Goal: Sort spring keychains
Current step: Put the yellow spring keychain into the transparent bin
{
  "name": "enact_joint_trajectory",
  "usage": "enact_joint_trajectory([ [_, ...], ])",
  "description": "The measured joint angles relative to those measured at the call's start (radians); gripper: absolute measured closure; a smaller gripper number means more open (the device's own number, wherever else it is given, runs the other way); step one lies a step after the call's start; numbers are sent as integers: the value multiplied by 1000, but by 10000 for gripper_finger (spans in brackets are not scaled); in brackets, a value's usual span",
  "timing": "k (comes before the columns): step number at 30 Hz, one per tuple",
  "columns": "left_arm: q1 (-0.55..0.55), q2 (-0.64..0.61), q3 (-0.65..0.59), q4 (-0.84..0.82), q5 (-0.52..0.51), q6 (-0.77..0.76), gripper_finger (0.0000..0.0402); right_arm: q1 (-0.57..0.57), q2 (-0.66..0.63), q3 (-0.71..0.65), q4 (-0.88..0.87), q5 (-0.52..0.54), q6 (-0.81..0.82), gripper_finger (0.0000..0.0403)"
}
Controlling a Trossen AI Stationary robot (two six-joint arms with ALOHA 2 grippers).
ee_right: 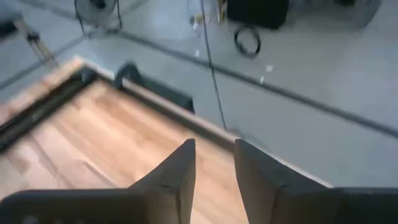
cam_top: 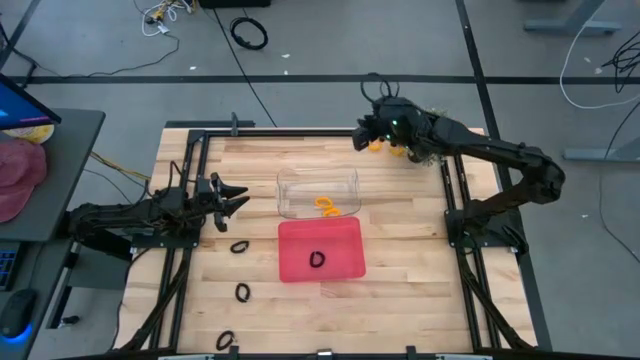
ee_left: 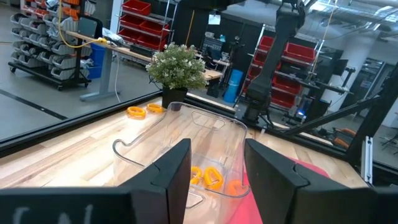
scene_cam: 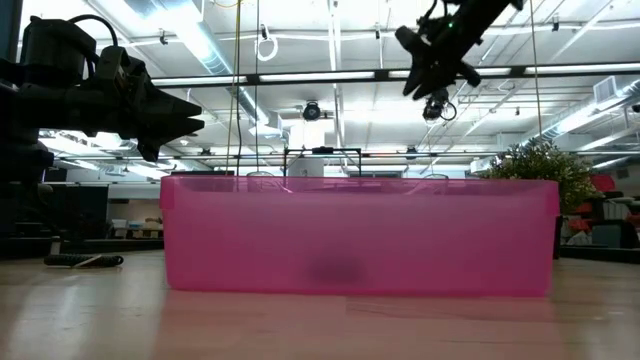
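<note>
- While the left gripper [cam_top: 243, 201] hangs over the table's 9 o'clock side with its fingers partly open and holding nothing, the right gripper [cam_top: 357, 136] is raised above the far edge near 1 o'clock, its fingers parted by a narrow gap and likewise empty.
- At table centre sits a clear bin [cam_top: 284, 185] with orange spring keychains [cam_top: 325, 206] lying inside; the left wrist view shows them [ee_left: 207, 177] on its floor.
- Just at 6 o'clock of it, touching or nearly so, stands the red tray [cam_top: 345, 240], which holds one black spring keychain [cam_top: 317, 260].
- Three more black keychains lie loose on the wood toward 7 and 8 o'clock: one [cam_top: 239, 246] beside the tray's left side, one [cam_top: 243, 292] nearer the front, one [cam_top: 226, 341] at the front edge.
- More orange keychains [cam_top: 385, 147] lie at the far edge, below the right arm's wrist.
- On the floor beyond the table lies a large black cable coil [cam_top: 249, 33].
</note>
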Motion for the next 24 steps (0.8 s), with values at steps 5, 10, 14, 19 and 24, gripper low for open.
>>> enact_joint_trajectory([
  [5, 0, 0, 0, 0, 0, 0, 248, -84, 76, 0, -53, -95, 15, 289],
  [10, 0, 0, 0, 0, 0, 0, 248, -155, 171, 0, -145, -109, 36, 289],
  [14, 0, 0, 0, 0, 0, 0, 248, -205, 253, 0, -173, -118, 33, 289],
  [19, 0, 0, 0, 0, 0, 0, 248, -253, 346, 0, -172, -165, 36, 289],
  [24, 0, 0, 0, 0, 0, 0, 248, -285, 434, 0, -169, -170, 41, 289],
])
